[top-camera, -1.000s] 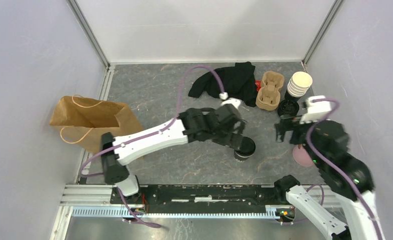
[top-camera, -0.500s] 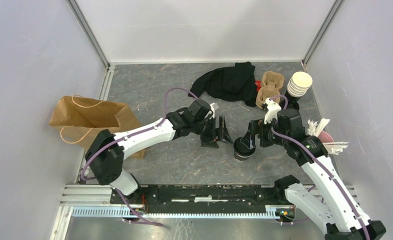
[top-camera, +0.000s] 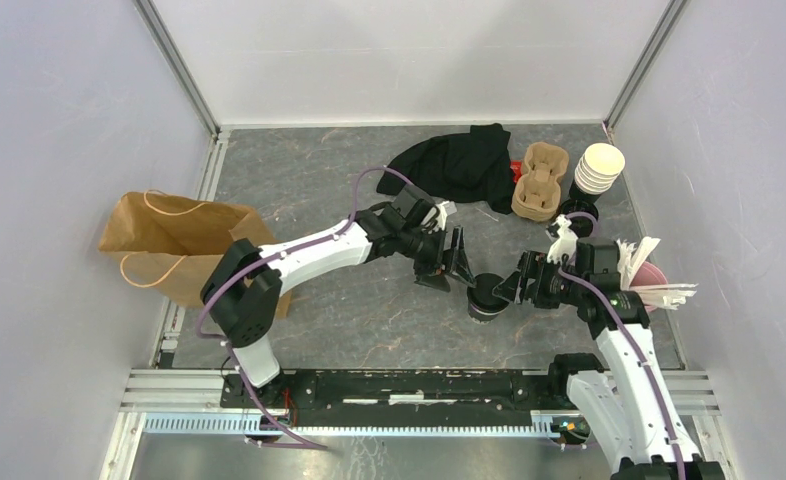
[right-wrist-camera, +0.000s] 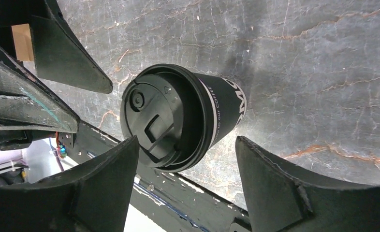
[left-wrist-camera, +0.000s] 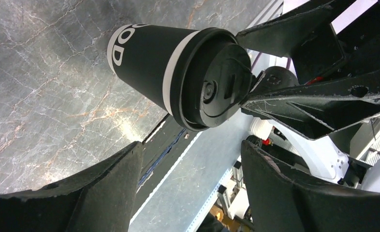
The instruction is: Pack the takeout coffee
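- Here's the lidded coffee cup [top-camera: 488, 296], upright on the grey table [top-camera: 309, 180], front and centre, right between the two arms.
- The left gripper [top-camera: 449, 274] sits just to the cup's left, fingers spread wide and holding nothing. Its wrist camera shows the cup ahead of the gap, not inside it.
- The right gripper [top-camera: 512, 290] comes in from the other side, jaws apart too, with the cup framed between its fingers and no pad on the wall.
- From the left wrist, one right fingertip is very near the black sip lid [left-wrist-camera: 212, 84] — contact or not, I cannot tell.
- White lettering and a white band show on the cup under the lid.
- The brown paper bag [top-camera: 179, 243] stands well off at the left edge.
- Back right there's a black cloth [top-camera: 457, 165], then a cardboard cup carrier [top-camera: 538, 182], then a stack of lidless cups [top-camera: 598, 168] — all well away from the cup.
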